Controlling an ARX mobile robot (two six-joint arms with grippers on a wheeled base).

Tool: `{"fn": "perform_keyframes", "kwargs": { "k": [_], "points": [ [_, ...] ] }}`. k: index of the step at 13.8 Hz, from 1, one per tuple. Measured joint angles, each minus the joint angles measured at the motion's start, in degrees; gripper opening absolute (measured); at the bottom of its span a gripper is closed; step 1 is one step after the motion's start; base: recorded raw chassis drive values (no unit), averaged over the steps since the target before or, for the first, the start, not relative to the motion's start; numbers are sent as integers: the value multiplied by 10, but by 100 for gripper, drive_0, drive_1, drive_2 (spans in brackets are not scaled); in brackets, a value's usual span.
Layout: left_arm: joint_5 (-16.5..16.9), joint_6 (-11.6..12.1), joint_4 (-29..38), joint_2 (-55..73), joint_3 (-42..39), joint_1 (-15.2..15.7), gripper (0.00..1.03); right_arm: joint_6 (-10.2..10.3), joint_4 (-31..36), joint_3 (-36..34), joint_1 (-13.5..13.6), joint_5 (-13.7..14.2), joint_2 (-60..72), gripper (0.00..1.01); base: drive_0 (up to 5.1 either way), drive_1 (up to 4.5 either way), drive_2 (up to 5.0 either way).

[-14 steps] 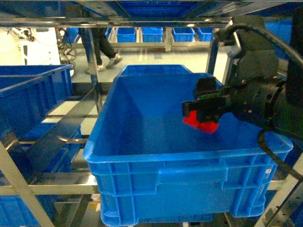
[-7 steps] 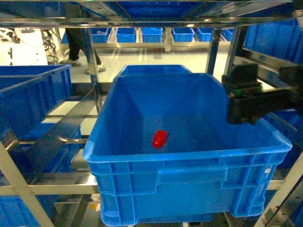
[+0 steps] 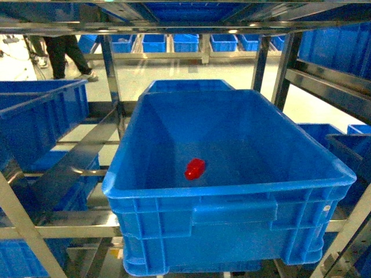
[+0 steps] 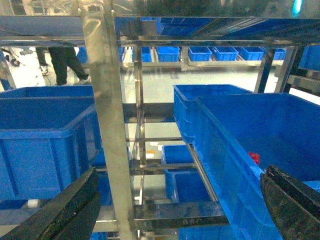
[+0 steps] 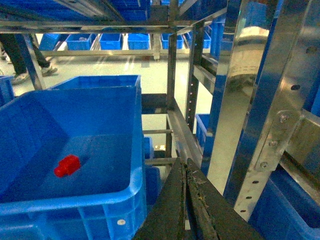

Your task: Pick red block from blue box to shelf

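My right gripper [image 5: 186,172], jaws now closed on nothing, has released and withdrawn from the crate [image 3: 232,200] on the shelf [image 3: 110,69], leaving the red block [image 3: 195,168] on the crate floor near its front wall; placement looks complete.

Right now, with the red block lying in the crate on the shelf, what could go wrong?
1. The right pincer looks shut and sits beside a steel upright; swinging sideways could hit it.
2. The left pincer is open with a shelf post just ahead of it, so moving forward may catch it.
3. The red block lies loose on the floor of the blue crate, so jolting the shelf might shift it.
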Motion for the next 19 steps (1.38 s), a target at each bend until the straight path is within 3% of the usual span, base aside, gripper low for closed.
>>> {"fn": "perform_keyframes", "kwargs": {
  "k": [3,4,5,13,19],
  "points": [
    [0,0,0,0,0,0,98,0,-78,-22,-22,-24,-102,2,0,0,0],
    [0,0,0,0,0,0,98,0,-110,-29,-64,-68,-140,2,0,0,0],
    [0,0,0,0,0,0,98,0,-138,-34,-76,-69,-172,2,0,0,0],
    [0,0,0,0,0,0,98,0,-329,-36,-74,-73,-380,2,0,0,0],
    [0,0,0,0,0,0,98,0,-418,-36,-74,-73,-471,2,0,0,0]
  ]
}}
